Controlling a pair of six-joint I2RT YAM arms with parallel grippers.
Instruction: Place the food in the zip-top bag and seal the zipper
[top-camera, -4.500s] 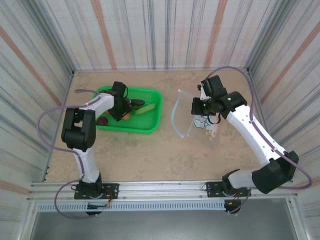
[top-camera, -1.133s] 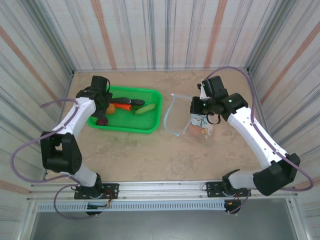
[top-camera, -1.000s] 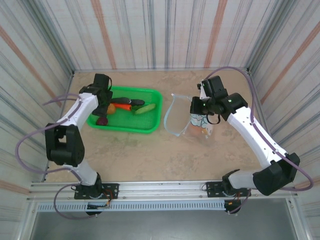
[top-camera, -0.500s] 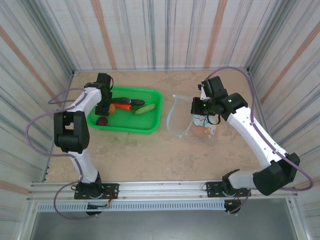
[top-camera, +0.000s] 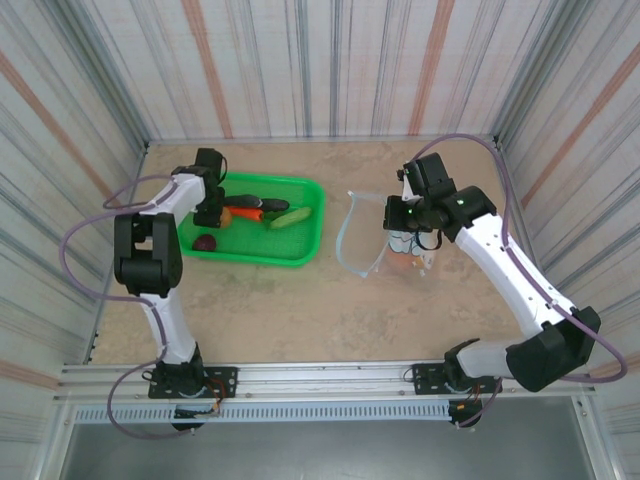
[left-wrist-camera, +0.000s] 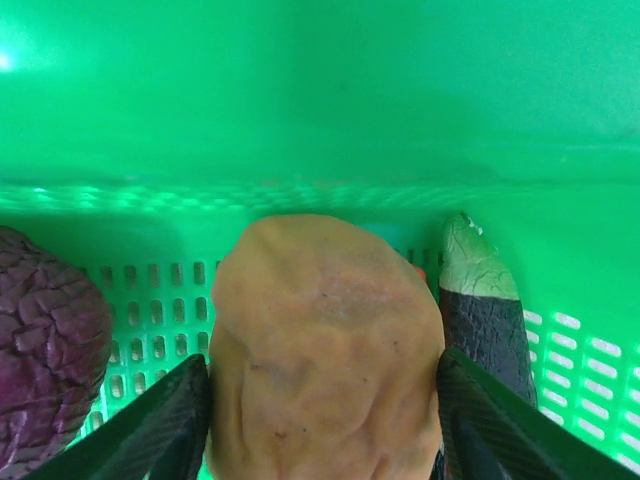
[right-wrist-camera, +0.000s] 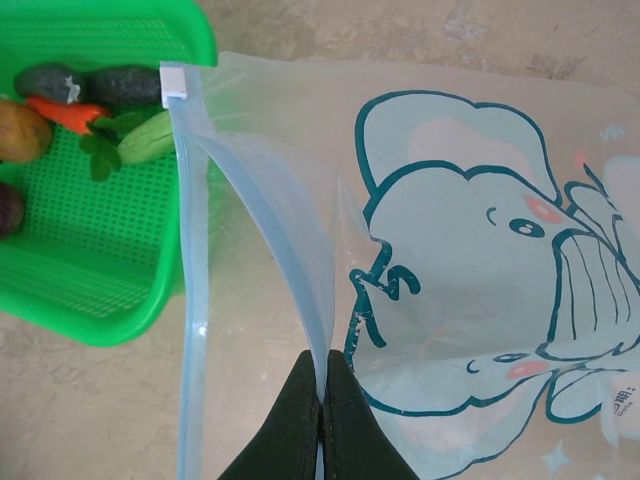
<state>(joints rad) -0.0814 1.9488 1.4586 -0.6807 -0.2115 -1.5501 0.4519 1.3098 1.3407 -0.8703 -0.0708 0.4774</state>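
Observation:
The food lies in a green basket (top-camera: 300, 262): a carrot (top-camera: 246, 212), a cucumber (top-camera: 290, 217), an eggplant (top-camera: 262, 203) and a dark red-purple piece (top-camera: 205, 242). My left gripper (top-camera: 210, 212) reaches into the basket's left end. In the left wrist view its gripper (left-wrist-camera: 322, 400) has a finger pressed on each side of the brownish round piece (left-wrist-camera: 325, 340). The purple piece (left-wrist-camera: 45, 340) lies to the left and the eggplant (left-wrist-camera: 485, 320) to the right. My right gripper (right-wrist-camera: 322, 375) is shut on one zipper (right-wrist-camera: 265, 190) strip, holding the zip-top bag (right-wrist-camera: 470, 280) mouth open toward the basket (right-wrist-camera: 100, 280).
Striped walls close in the beige table (top-camera: 300, 320) on three sides. The bag (top-camera: 380, 240) hangs right of the basket with a narrow gap between them. The near half of the table is bare.
The left gripper's jaws have closed in on the brownish piece, and the left arm's elbow is still to the left of the basket. The bag still hangs from the right gripper.

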